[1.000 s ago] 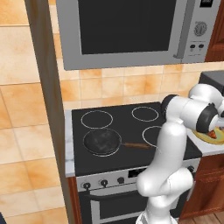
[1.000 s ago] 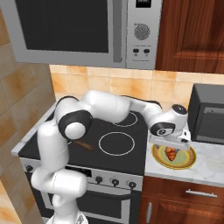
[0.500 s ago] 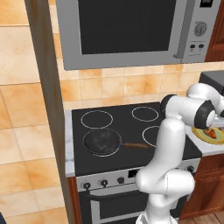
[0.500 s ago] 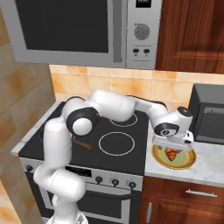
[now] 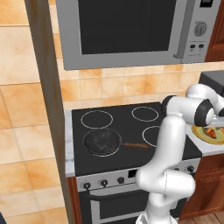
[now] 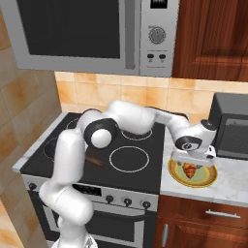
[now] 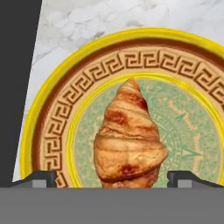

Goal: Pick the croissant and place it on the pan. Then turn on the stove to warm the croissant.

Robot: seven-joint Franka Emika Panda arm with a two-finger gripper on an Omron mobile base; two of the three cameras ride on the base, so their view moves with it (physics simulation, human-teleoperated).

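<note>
The croissant (image 7: 129,140) lies golden-brown in the middle of a yellow-rimmed patterned plate (image 7: 43,100) on the marble counter right of the stove. My gripper (image 7: 113,179) hangs open just above it, one fingertip (image 7: 41,178) on each side of the pastry, neither touching it. From the right base view the gripper (image 6: 192,162) points down over the croissant (image 6: 190,170). The dark pan (image 5: 102,141) sits empty on the front left burner of the black stove (image 5: 131,127), its wooden handle (image 5: 136,145) pointing right. Black knobs (image 5: 104,183) line the silver front panel.
A grey microwave (image 5: 127,30) hangs over the stove. A dark boxy appliance (image 6: 232,131) stands on the counter just behind the plate (image 6: 209,180). A wooden post (image 5: 43,87) and tiled wall close the left side. Dark wood cabinets (image 6: 213,38) rise at the right.
The hand has come down a little closer to the plate and the croissant. The jaws stayed open, and the croissant and pan have not moved.
</note>
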